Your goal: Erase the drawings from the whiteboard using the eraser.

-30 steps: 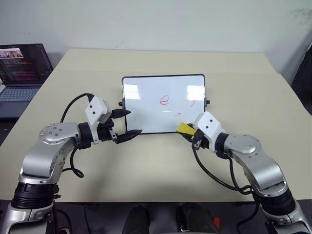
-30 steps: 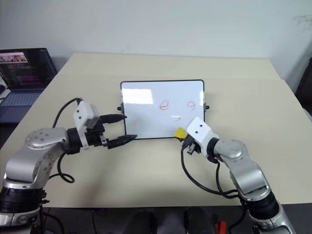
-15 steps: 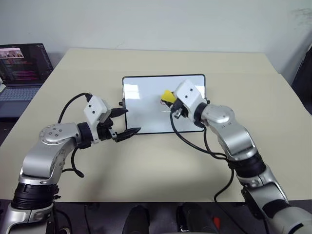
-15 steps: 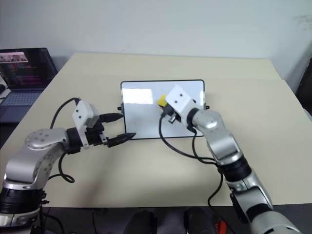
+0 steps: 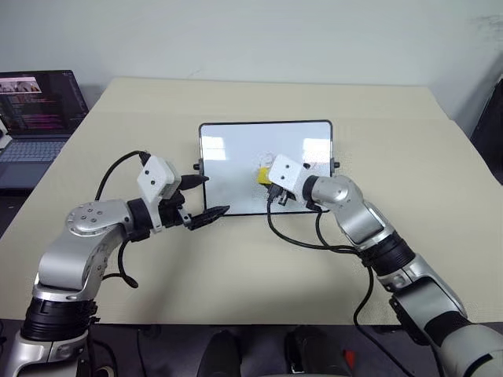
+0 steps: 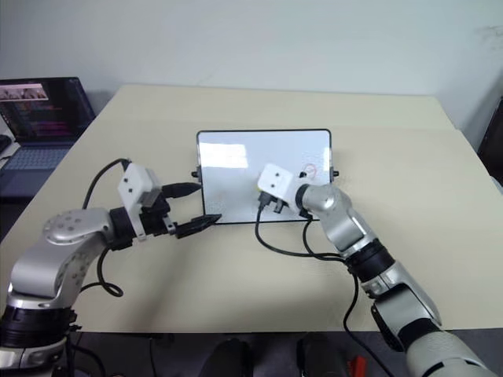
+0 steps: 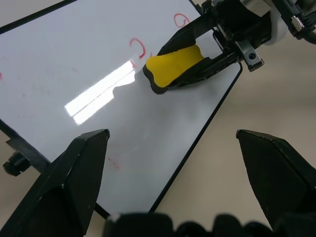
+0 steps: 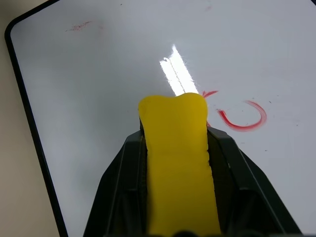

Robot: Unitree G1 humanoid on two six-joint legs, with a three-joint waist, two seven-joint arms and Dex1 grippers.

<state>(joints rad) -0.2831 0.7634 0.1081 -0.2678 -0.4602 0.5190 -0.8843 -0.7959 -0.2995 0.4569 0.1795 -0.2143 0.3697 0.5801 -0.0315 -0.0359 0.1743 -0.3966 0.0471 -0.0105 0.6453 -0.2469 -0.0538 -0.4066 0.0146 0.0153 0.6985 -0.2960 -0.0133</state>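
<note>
Over the whiteboard [image 5: 236, 157] on the table [image 5: 236, 267], right hand [image 5: 266, 177] clamps the eraser [image 7: 174, 65] beside red drawings [image 8: 244, 118]; left hand [image 5: 206, 196] fingers apart.

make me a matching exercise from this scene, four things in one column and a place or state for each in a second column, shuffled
Things:
1. eraser
2. left gripper
3. laptop
4. whiteboard

Places or states:
A. fingers apart, holding nothing, at the board's near left corner
B. at the far left, screen lit
C. clamped in the right gripper
D. propped up on the table, red marks on it

Pairs: 1-C, 2-A, 3-B, 4-D
</note>
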